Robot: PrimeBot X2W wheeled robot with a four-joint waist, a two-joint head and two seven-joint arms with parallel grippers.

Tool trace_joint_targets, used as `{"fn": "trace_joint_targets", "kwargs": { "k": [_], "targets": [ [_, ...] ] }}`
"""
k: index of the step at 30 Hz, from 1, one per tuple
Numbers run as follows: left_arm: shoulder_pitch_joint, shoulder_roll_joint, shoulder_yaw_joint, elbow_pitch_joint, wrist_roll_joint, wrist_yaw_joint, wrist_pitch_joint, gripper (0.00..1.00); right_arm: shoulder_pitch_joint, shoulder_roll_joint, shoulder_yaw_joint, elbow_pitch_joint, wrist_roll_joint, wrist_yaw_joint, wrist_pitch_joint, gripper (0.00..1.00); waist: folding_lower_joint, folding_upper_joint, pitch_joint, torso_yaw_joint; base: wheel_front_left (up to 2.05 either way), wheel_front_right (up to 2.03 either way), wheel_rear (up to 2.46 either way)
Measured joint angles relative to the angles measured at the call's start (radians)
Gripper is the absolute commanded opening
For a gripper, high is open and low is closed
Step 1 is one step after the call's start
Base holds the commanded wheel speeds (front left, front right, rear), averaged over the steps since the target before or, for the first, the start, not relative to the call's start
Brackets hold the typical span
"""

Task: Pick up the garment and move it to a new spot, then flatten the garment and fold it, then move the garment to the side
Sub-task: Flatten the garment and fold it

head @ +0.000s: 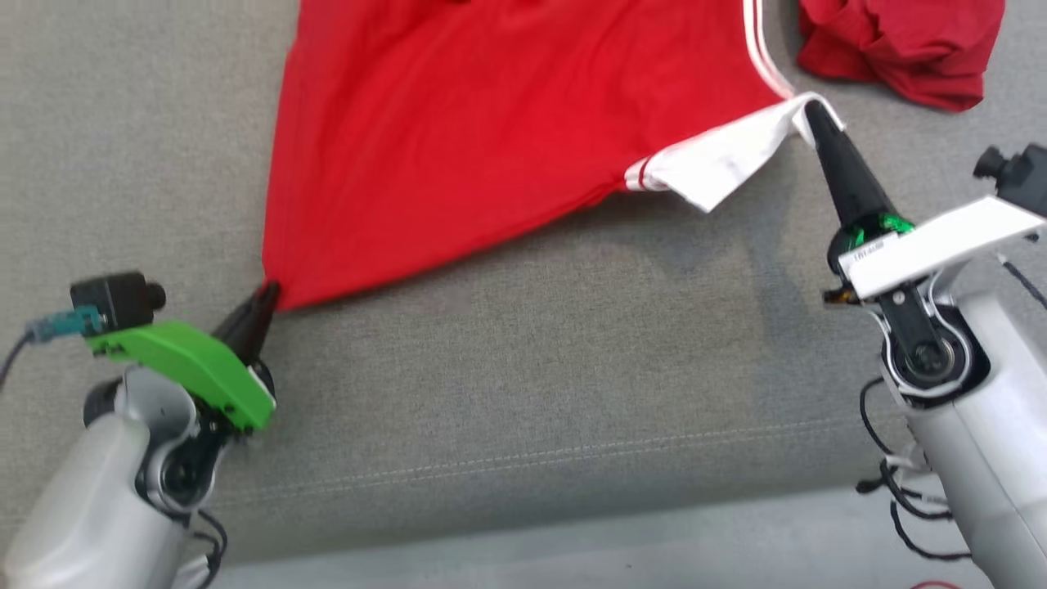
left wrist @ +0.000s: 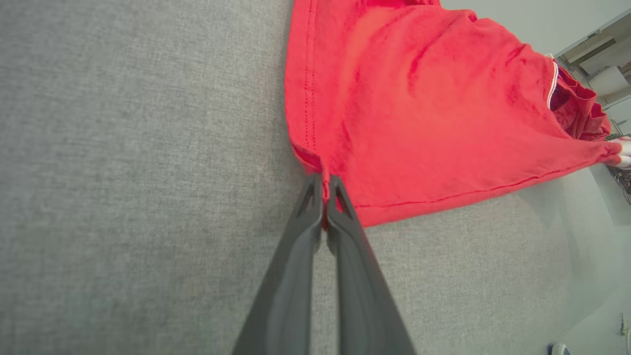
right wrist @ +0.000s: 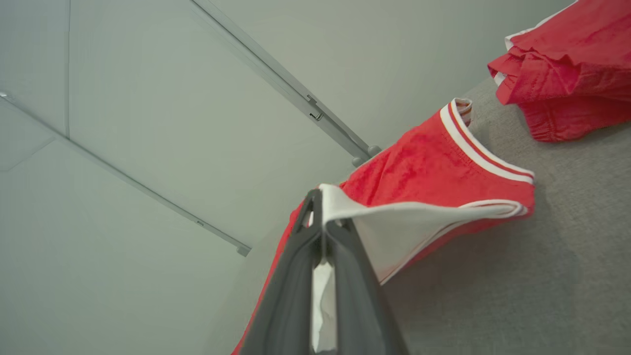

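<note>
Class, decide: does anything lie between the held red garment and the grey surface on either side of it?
A crumpled dark red cloth lies on the grey fabric surface to the right of the red white-trimmed garment, which the left gripper and right gripper pinch. To the left, nothing visible blocks it.

A grey woven upholstered surface [head: 523, 384] spreads across the head view, evenly lit, with soft shadows. A stitched seam [head: 572, 454] crosses it toward six o'clock, and below that lies a pale smooth strip [head: 572, 548], perhaps floor. In the right wrist view, pale panels [right wrist: 123, 123] from nine to twelve o'clock are crossed by a thin metal rail [right wrist: 281, 79].
</note>
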Motion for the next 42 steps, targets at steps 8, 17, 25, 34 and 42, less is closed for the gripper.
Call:
{"fn": "trace_joint_targets", "kwargs": {
  "k": [8,17,25,34,42],
  "targets": [
    [0.158,0.048,-0.030,-0.048,-0.017,0.000,0.000,0.00,0.187,-0.100,-0.009,-0.097,0.060,0.000,-0.004,0.00,0.0000,0.0000,-0.104,0.003,0.00,0.00,0.00],
    [0.299,0.095,-0.040,-0.099,-0.076,0.000,0.057,0.00,0.396,-0.191,-0.014,-0.137,0.131,0.000,0.049,0.00,0.0000,0.0000,-0.195,0.019,0.00,0.00,0.00],
    [0.357,0.110,-0.062,-0.162,-0.086,0.000,0.105,0.00,0.454,-0.231,0.004,-0.185,0.134,0.000,0.082,0.00,0.0000,0.0000,-0.211,0.028,0.00,0.00,0.00],
    [0.387,0.141,-0.076,-0.181,-0.103,0.018,0.133,0.00,0.497,-0.284,0.047,-0.187,0.100,0.000,0.132,0.00,0.0000,0.0000,-0.157,0.020,0.00,0.00,0.00],
    [0.379,0.144,-0.077,-0.201,-0.057,0.032,0.122,0.00,0.493,-0.282,0.039,-0.191,0.081,0.000,0.123,0.00,0.0000,0.0000,-0.102,0.011,0.00,0.00,0.00]
  ]
}}
